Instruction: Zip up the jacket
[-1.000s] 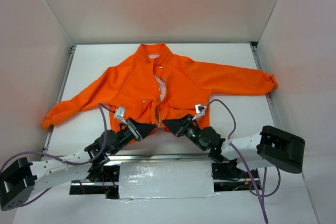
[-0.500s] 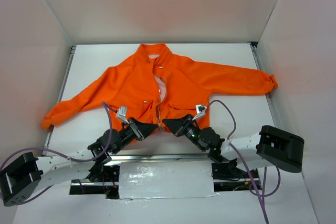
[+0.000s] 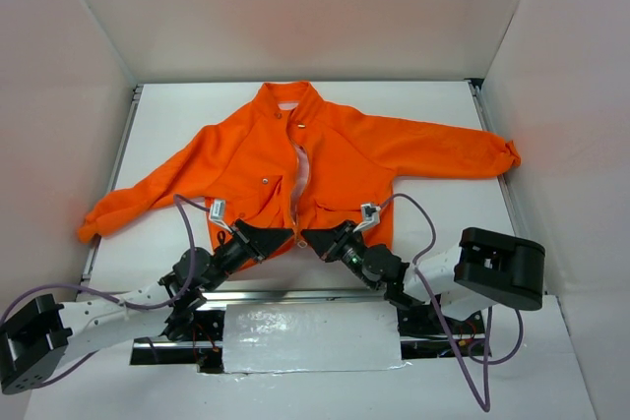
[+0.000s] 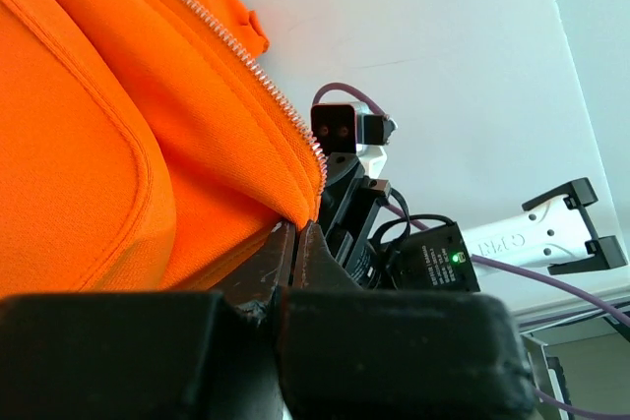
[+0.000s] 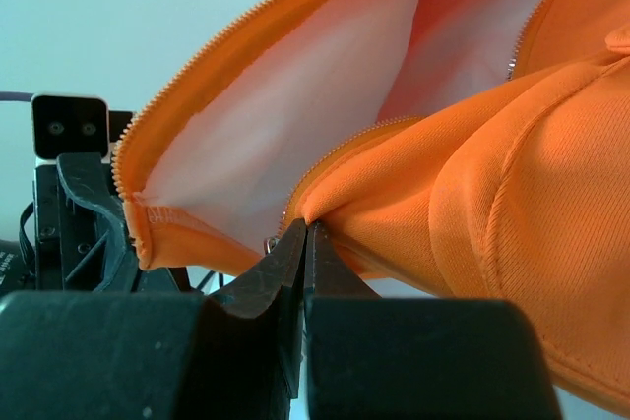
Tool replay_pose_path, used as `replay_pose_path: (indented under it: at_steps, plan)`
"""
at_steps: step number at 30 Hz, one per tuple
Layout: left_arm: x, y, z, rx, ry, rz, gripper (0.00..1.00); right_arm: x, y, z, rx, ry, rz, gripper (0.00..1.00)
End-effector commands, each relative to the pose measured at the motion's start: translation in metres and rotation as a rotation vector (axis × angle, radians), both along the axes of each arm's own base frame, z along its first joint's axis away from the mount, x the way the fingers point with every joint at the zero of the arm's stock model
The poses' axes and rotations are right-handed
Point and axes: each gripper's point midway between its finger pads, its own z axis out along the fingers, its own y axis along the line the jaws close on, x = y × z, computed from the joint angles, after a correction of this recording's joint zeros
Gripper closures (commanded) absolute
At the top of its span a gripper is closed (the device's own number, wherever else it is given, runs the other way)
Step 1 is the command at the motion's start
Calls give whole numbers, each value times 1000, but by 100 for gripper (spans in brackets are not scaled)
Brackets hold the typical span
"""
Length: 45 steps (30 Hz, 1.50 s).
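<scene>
White tabletop (image 3: pixel 433 105) inside white walls (image 3: pixel 295 7), crinkled silvery sheet (image 3: pixel 310 336) at its near edge

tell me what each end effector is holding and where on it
Both pinch the jacket at its bottom hem, right beside the zipper: the left end effector on the left-hand panel, the right end effector on the right-hand one.

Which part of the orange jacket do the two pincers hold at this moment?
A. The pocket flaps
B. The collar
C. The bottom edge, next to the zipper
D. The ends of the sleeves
C: the left pincer and the right pincer are both shut on the bottom edge of the jacket, one on each side of the zipper.
</scene>
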Motion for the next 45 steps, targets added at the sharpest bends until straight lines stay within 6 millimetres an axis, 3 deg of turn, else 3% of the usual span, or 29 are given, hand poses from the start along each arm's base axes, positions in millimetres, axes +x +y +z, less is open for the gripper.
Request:
replay_pose_path:
  at_steps: [1,5,6,8,9,11,13,14,15,17,18,20,21,22,23,29,34,36,37,38,39,41,43,45]
  plan:
    - [-9,2,11,-66,-29,-25,100,3,-1,80,276,-120,-55,100]
    - [-6,4,3,-23,-22,-6,100,6,-3,84,263,-122,-81,100]
    - [-7,6,7,-31,-33,0,100,7,-1,74,208,-122,-85,100]
    - [3,9,-7,85,12,49,100,10,-1,68,164,-106,-102,100]
    - [6,15,-3,109,29,81,100,12,0,50,109,-60,-108,100]
    - [14,30,-21,226,98,163,100,9,0,37,76,-15,-90,100]
    - [14,43,-16,225,102,205,100,1,8,4,-38,93,-54,96]
    - [13,50,-23,264,119,221,100,-6,12,0,-61,135,-39,95]
    - [14,59,-18,254,113,255,100,-12,6,-32,-186,216,-47,83]
    - [14,66,-14,270,113,280,100,-20,10,-28,-222,252,-28,57]
    - [12,72,-21,309,127,288,100,-29,7,-38,-277,279,4,38]
    - [13,76,-17,332,119,300,100,-38,0,-33,-271,312,26,28]
    - [11,78,-23,366,129,298,100,-42,-12,-46,-331,350,19,25]
    - [12,80,-19,376,129,308,100,-43,-18,-44,-339,362,10,24]
    - [12,81,-22,401,138,310,100,-43,-32,-55,-413,400,-17,22]
    - [13,75,-27,495,147,283,100,-46,-67,-108,-623,581,0,21]
    - [12,68,-24,513,136,249,100,-23,-91,-134,-732,648,-17,21]
    - [11,66,-25,516,135,239,100,-12,-87,-134,-710,660,29,22]
    - [11,66,-25,517,135,237,100,-4,-95,-144,-747,681,31,23]
    - [11,67,-26,521,136,237,100,2,-87,-138,-751,684,55,23]
    - [10,67,-26,524,136,238,100,4,-88,-148,-800,702,72,23]
    - [11,69,-26,523,130,247,100,22,-75,-138,-850,651,104,21]
    - [12,72,-27,531,125,261,100,35,-72,-141,-896,647,123,21]
    - [13,74,-27,547,112,270,100,48,-54,-122,-849,601,161,21]
